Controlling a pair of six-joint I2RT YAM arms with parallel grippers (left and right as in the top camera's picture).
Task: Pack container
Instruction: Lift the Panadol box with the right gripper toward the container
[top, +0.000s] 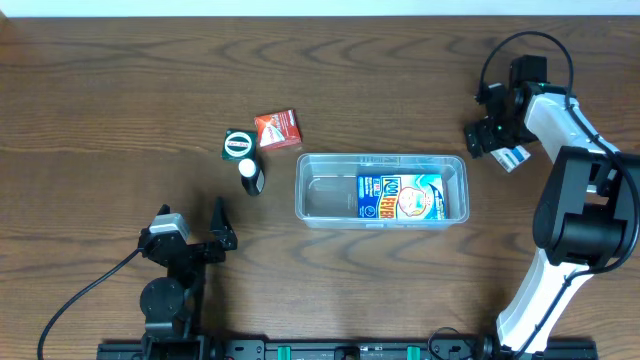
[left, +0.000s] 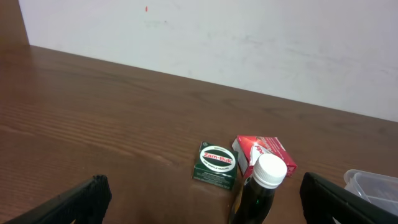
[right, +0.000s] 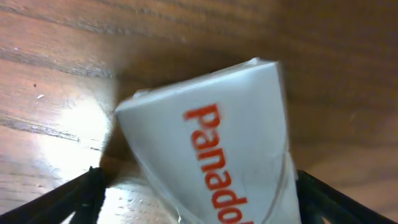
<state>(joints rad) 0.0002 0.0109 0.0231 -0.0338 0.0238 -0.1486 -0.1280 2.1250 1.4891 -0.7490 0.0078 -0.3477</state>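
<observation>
Container first: the clear rectangular plastic tub (top: 322, 200) lies at frame centre in the overhead view, with 1 blue-and-white flat box (top: 400, 197) filling its right half. At upper right, the right gripper (top: 497, 140) is closing around a white cardboard box with red lettering (right: 211, 137), resting on the wood table (top: 120, 90). At lower left, the left gripper (top: 224, 226) has its fingers wide apart, holding nothing. Left of the container stand a dark bottle with white cap (top: 250, 176), a green round-labelled tin (top: 238, 144) and a small red box (top: 278, 130). The white box could catch the rim or land on the blue box; the upright bottle could topple if nudged.
</observation>
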